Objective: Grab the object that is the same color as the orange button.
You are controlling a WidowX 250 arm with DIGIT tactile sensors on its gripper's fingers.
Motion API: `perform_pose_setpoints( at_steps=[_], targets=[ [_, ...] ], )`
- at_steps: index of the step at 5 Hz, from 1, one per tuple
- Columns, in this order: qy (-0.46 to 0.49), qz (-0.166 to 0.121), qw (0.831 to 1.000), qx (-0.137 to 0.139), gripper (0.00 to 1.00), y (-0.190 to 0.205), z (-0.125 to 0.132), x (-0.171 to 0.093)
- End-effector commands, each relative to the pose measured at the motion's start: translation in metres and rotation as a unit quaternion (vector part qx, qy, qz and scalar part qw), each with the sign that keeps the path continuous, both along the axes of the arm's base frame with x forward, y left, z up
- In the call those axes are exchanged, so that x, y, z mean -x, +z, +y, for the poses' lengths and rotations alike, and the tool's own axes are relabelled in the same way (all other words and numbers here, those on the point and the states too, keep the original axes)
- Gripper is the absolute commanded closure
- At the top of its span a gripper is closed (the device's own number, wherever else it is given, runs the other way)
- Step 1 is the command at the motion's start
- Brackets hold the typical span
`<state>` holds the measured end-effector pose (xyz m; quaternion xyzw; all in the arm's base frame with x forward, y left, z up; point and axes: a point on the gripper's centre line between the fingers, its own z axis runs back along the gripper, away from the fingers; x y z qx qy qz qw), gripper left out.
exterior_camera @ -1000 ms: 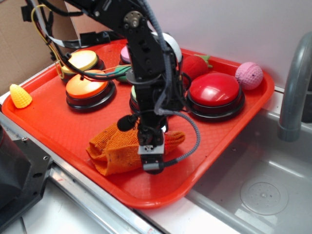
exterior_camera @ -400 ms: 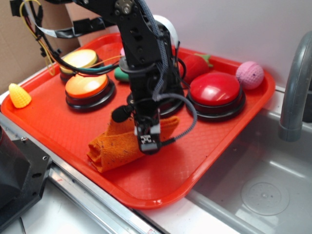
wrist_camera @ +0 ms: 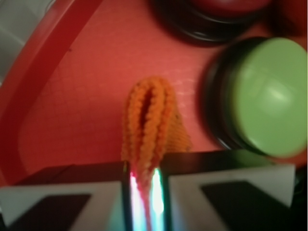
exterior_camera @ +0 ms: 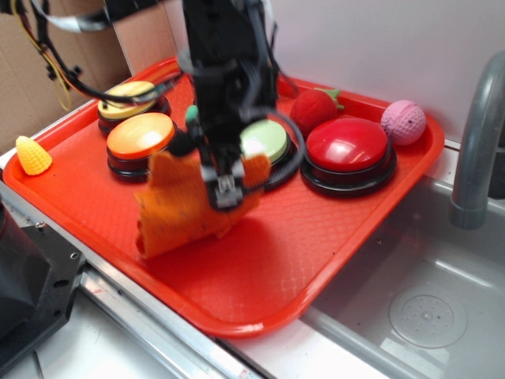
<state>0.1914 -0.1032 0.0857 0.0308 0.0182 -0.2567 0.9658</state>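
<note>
well, the pincer [exterior_camera: 226, 192] pinches the orange rag [exterior_camera: 177, 209], hanging above the tray [exterior_camera: 331, 229]. the grab looks done; next, just hold tight.

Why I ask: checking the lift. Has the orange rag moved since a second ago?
Yes. The orange rag, pinched in the gripper, has risen toward the orange button, its lower edge hanging near the tray.

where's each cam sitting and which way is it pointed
exterior: off the robot, raised at the tray's near corner, looking down across it toward the wall; shows the arm and gripper lifting the orange cloth beside the orange button.
wrist: on the gripper, looking straight down past its fingers; shows the cloth pinched between them.
shared: cloth, red tray, green button.
</note>
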Motion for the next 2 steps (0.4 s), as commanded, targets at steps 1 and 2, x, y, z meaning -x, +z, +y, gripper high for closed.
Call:
perform_pose_setpoints(
  at_steps=[1, 2],
  targets=[
    [0.162, -0.044, 0.985, 0.047, 1.00, 0.086, 0.043, 0.018],
    [0.223, -0.051, 0.973, 0.035, 1.00, 0.106, 0.070, 0.033]
  ],
)
